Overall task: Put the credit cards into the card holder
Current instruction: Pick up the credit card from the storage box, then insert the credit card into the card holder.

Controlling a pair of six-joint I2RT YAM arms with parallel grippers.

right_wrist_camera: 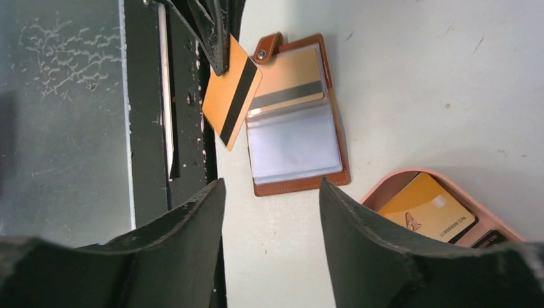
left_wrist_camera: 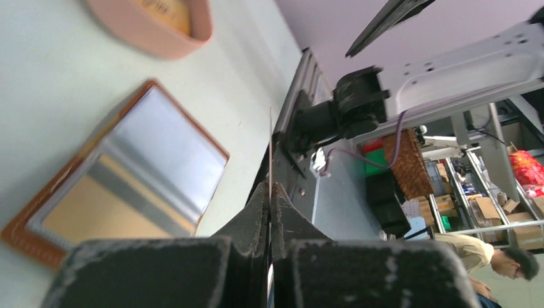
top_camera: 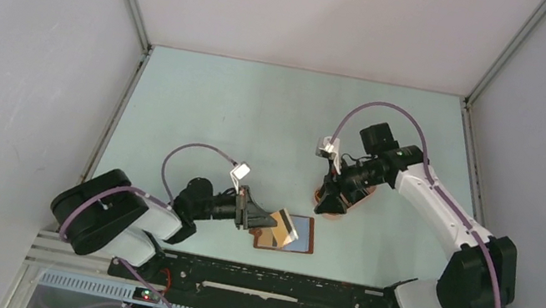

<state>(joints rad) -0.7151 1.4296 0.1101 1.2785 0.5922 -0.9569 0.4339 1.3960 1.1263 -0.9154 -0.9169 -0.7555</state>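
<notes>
**One card seemingly in, one in hand, more waiting**

Lying open on the table [top_camera: 259, 118]: the card holder [right_wrist_camera: 295, 122], seemingly with one striped card [right_wrist_camera: 287, 77] already in a pocket. Pinched tight in the left gripper [left_wrist_camera: 270, 192], in the air above the holder: a loose orange card [right_wrist_camera: 231, 93], not yet slotted. Spread wide and empty above the pink tray [right_wrist_camera: 385, 186]: the right gripper [top_camera: 330, 202]. Left in that tray: at least a gold card [right_wrist_camera: 426, 208] and a dark card [right_wrist_camera: 491, 239]. Roughly early to midway, by the look of it.
</notes>
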